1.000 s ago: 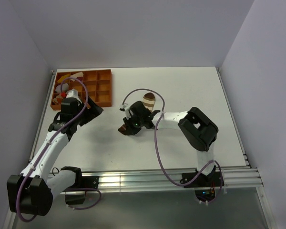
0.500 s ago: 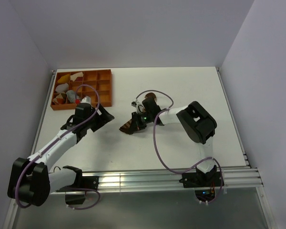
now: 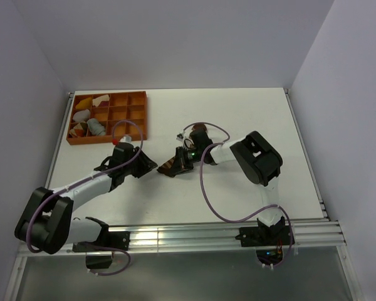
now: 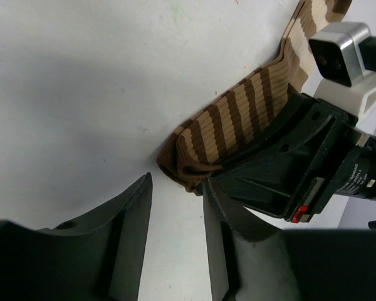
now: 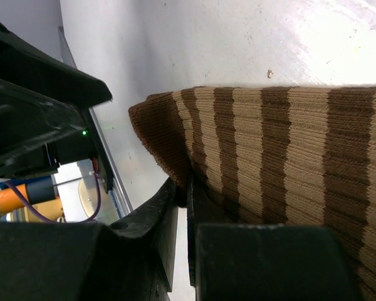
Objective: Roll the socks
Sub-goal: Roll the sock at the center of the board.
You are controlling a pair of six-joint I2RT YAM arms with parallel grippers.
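Observation:
The brown striped sock (image 3: 171, 168) lies bunched on the white table near the middle. My right gripper (image 3: 178, 162) is shut on its folded edge. In the right wrist view the fingertips (image 5: 187, 188) pinch the sock (image 5: 269, 150) from below. My left gripper (image 3: 148, 167) sits low just left of the sock. In the left wrist view its jaws (image 4: 177, 188) stand apart over bare table, and the sock's end (image 4: 238, 119) lies just beyond the fingertips. A grey sock (image 3: 95, 127) rests in the orange tray.
The orange compartment tray (image 3: 135, 116) stands at the back left and holds yellow and white cloth pieces (image 3: 81, 115). The right gripper's black body (image 4: 288, 169) lies close beside my left fingers. Metal rails run along the near table edge (image 3: 194, 235).
My left arm has swung from over the tray down and right to the brown sock, and its jaws have narrowed. The right gripper kept hold of the sock and shifted slightly.

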